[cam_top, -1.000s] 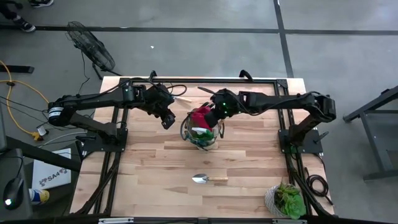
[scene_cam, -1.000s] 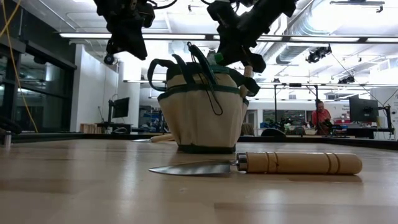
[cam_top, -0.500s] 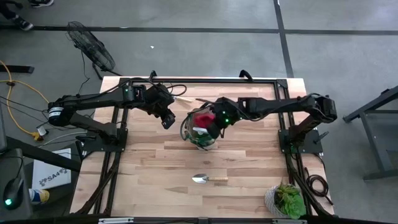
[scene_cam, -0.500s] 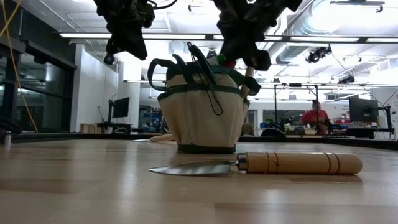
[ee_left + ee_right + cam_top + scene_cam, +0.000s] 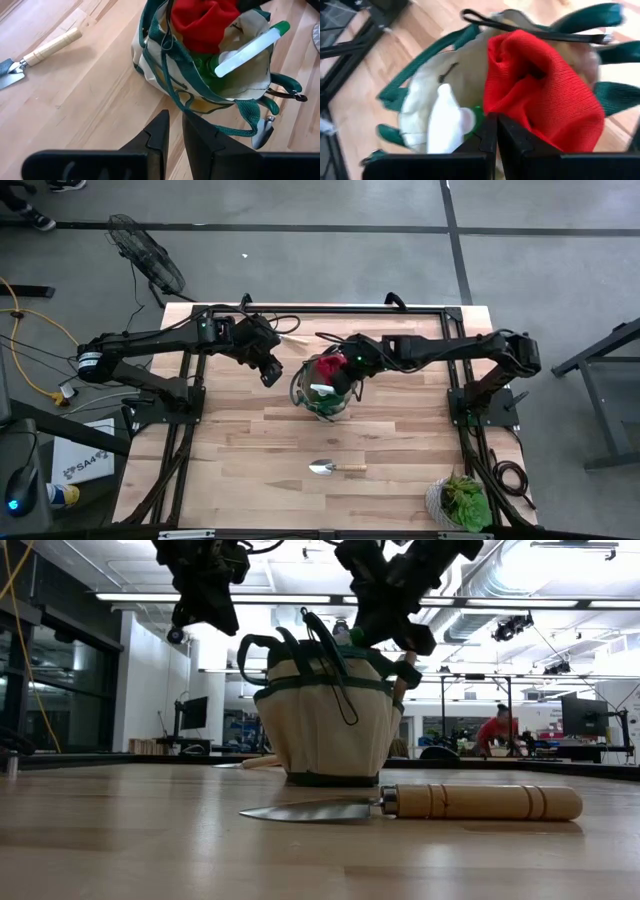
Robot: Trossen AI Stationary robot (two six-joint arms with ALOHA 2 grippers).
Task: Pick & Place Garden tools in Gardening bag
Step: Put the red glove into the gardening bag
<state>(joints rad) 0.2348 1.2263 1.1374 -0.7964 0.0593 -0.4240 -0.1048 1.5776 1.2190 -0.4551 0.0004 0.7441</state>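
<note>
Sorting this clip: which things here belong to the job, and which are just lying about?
Job: bag; red piece in the bag; trowel on the table; right gripper over the bag.
Lying about: potted plant; fan on the floor.

A potted plant (image 5: 460, 502) sits at the table's (image 5: 240, 450) corner; a floor fan (image 5: 146, 256), apparently idle, stands off the opposite corner.

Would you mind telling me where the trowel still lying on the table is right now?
In the high view, the trowel lies flat on the table's near-middle, in front of the gardening bag and left of the potted plant.
</note>
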